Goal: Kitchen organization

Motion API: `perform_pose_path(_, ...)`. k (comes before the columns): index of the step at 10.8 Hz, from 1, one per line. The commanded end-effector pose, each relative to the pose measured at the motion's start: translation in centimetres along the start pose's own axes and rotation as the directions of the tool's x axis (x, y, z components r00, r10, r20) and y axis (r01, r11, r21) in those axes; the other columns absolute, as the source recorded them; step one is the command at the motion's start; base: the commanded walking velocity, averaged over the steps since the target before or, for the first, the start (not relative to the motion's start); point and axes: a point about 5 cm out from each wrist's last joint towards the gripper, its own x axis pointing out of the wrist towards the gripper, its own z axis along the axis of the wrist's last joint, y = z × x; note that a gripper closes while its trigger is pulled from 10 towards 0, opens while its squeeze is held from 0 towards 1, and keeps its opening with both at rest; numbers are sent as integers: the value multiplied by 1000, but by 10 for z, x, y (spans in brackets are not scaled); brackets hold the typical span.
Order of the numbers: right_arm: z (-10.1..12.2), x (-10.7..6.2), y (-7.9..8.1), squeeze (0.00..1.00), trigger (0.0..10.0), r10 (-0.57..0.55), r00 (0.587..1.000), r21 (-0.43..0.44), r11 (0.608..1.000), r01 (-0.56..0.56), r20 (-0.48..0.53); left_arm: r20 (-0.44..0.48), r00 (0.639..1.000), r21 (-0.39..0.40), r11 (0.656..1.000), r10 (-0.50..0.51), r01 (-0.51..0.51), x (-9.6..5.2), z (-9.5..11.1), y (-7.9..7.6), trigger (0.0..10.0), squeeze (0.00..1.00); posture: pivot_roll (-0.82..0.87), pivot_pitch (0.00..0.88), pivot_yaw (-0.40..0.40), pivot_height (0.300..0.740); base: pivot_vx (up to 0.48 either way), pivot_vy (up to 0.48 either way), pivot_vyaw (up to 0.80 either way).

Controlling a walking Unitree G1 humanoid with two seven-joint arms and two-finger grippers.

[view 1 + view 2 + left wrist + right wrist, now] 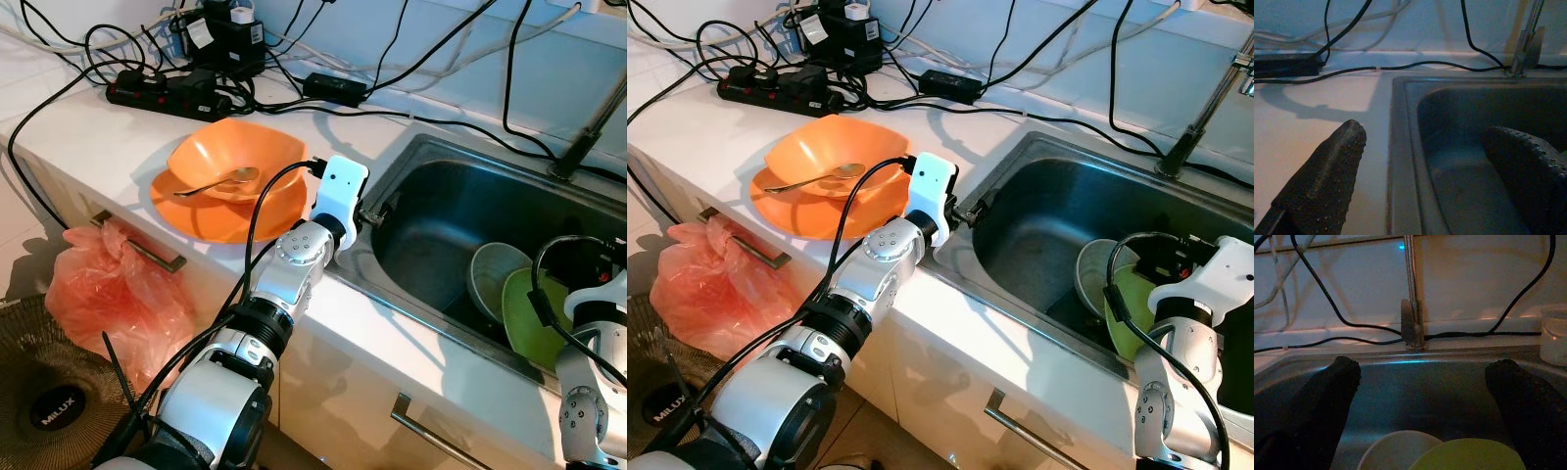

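Right arm hides green plate [534, 315].

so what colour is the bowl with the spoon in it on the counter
Orange. The bowl sits on a matching orange plate, clearest in the left eye view.

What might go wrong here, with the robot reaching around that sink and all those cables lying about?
1. The left tool sits open astride the sink rim; a careless move might knock a finger against it.
2. The right tool is open above the white bowl and green plate; a poor grip could drop and chip them.
3. The spoon lies loose in the orange bowl and may slide out if that is lifted.
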Motion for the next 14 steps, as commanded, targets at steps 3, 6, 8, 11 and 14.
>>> perform_pose_path(3,15,-9,6,1000,10000,16,999,-16,1000,-15,46,23,999,6,999,-43,43,9,9,-20,10000,0,47,0,-63,740,0,0,0)
perform_pose_path(6,22,-16,6,1000,10000,27,998,-30,999,-25,56,28,998,0,999,-48,48,11,10,-23,10000,0,36,0,-64,740,0,0,0)
perform_pose_path(8,22,-18,6,1000,10000,26,998,-35,999,-25,54,34,998,-12,999,-51,51,12,11,-25,10000,0,34,0,-64,740,0,0,0)
perform_pose_path(11,28,-19,12,1000,10000,59,996,-24,998,-58,61,83,996,60,998,25,-30,12,21,-15,10000,0,38,0,-68,740,0,0,0)
perform_pose_path(14,29,-19,16,1000,10000,76,995,-13,997,-76,61,143,978,153,973,152,-174,10,36,6,10000,0,53,0,-70,740,0,0,0)
